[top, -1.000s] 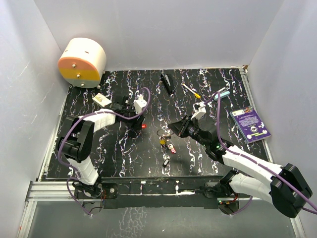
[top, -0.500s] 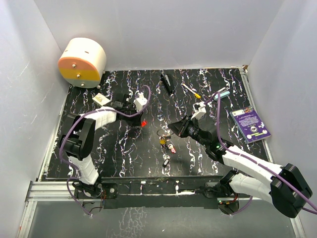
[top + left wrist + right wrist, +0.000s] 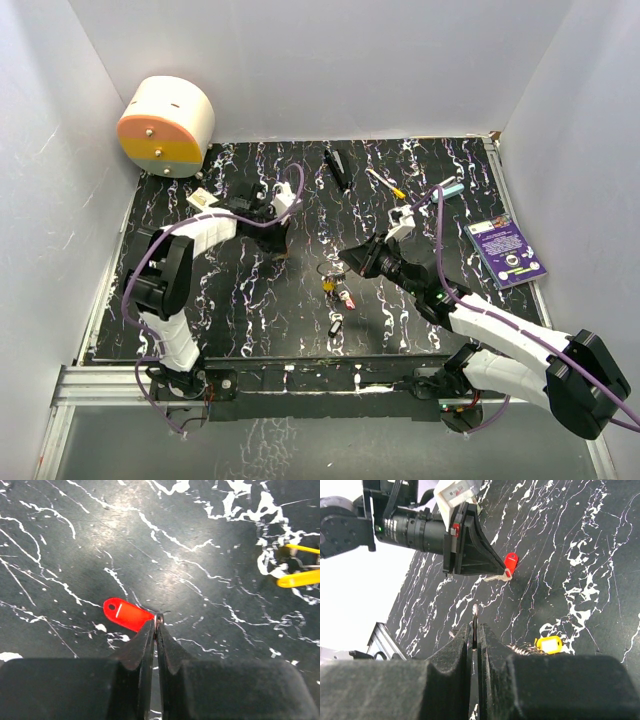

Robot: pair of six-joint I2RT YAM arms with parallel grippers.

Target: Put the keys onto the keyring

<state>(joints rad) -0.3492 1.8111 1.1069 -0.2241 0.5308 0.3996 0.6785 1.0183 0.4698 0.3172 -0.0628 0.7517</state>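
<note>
The red key [image 3: 127, 614] sits left of centre on the black, white-veined surface [image 3: 240, 310]. Its coloured head points away from the left gripper [image 3: 156, 622], whose jaws are pressed together on the thin metal end of the key. In the right wrist view the red head stands at the very tip of that gripper, but whether the key is clear of the surface cannot be told. Just to the right, near the middle, the keyring [image 3: 330, 268] is at the tip of the right gripper [image 3: 347, 260]. The right gripper's jaws are closed, with a thin silver edge of the ring showing between them in the wrist view. The yellow key [image 3: 328, 286] lies just below the ring, and the pink key [image 3: 348, 298] lies beside it on the near side. The black key [image 3: 336, 326] lies alone a little nearer the arm bases, apart from the others. The two grippers face each other across a short stretch of bare surface. Toward the far edge lie a long black bar [image 3: 337, 168] and a white stick with a yellow tip [image 3: 385, 183]. A purple card [image 3: 507, 252] rests by the right edge, and a white and orange drum [image 3: 165, 125] stands in the far left corner.
</note>
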